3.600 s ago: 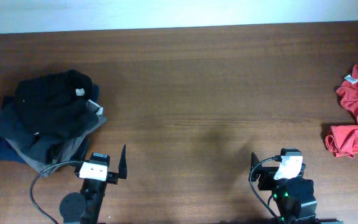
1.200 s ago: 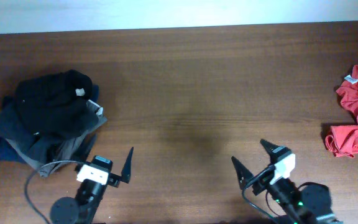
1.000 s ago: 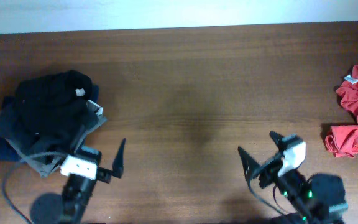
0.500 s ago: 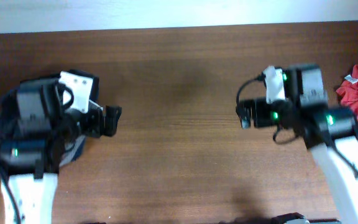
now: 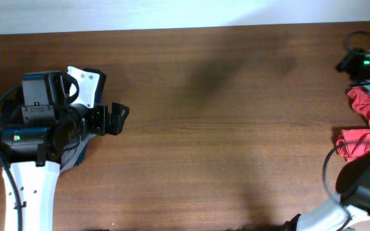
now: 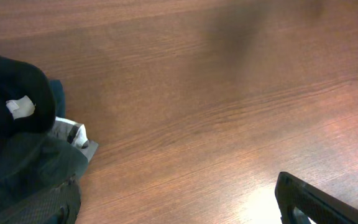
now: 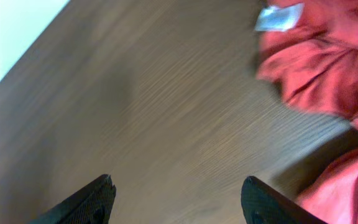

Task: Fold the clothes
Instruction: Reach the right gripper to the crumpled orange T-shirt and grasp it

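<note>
The clothes, a red-orange T-shirt [image 5: 360, 142], lie crumpled at the table's right edge, partly under my right arm [image 5: 365, 63]. In the right wrist view the T-shirt [image 7: 328, 62] fills the upper right, with its white neck tag [image 7: 279, 17] near the top. My right gripper [image 7: 179, 200] is open over bare wood just left of the shirt, and its right finger is close to the cloth's edge. My left gripper [image 5: 116, 119] is open above bare wood, right of the dark pile. Nothing sits between the fingers of the left gripper [image 6: 179, 208].
A heap of black, navy and grey garments [image 6: 14, 143] lies at the left, mostly hidden under my left arm in the overhead view [image 5: 81, 146]. The table's far edge meets a white wall [image 5: 172, 13]. Brown wood [image 5: 236, 128] spans the middle.
Both arms lifted from the near edge. The left one swung over the dark heap. The right one swept out to the far right corner by the red-orange T-shirt.
</note>
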Robot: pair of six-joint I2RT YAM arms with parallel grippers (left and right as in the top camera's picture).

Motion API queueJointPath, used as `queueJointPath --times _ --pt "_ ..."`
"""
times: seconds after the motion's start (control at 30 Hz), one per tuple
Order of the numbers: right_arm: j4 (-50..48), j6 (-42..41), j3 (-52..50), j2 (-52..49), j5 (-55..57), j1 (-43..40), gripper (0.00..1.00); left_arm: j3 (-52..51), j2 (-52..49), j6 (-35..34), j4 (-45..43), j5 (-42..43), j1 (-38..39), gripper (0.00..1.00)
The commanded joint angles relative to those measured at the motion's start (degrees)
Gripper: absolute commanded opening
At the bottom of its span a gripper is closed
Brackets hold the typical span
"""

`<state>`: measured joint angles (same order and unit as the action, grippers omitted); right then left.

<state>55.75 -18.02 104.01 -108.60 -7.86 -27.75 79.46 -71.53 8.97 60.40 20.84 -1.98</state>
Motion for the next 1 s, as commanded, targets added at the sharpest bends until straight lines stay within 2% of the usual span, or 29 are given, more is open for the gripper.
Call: queueJointPath --times 0.0,0.27,0.37,0.5,0.73,0.87,0.97 --pt "-2.86 -2.05 1.29 -5.68 1.49 -2.62 0.7 1.22 0.24 0.72 -0.31 0.94 0.22 0.99" --pt "-11.67 -1.99 1.29 -17.44 8.66 -4.9 0.7 1.22 0.24 0.72 -0.31 0.85 0.22 0.99" --pt "-14.67 -1.99 1.29 -20.33 13.7 -4.9 0.78 1.22 0.24 0.72 -0.26 0.87 0.22 0.99" --pt "-18.16 -1.99 1.29 -22.21 16.74 -4.92 0.8 1.22 0.24 0.72 -0.26 0.87 0.22 0.99" --pt "-18.93 -2.01 1.27 -24.9 16.72 -4.96 0.56 1.22 0.24 0.72 -0.31 1.01 0.22 0.99" --pt "-18.32 -2.01 1.27 -25.24 16.72 -4.94 0.22 1.22 0.24 0.72 -0.31 1.01 0.22 0.99" --pt "-17.68 -2.01 1.27 -25.24 16.68 -4.9 0.15 1.22 0.24 0.72 -0.33 0.98 0.22 0.99"
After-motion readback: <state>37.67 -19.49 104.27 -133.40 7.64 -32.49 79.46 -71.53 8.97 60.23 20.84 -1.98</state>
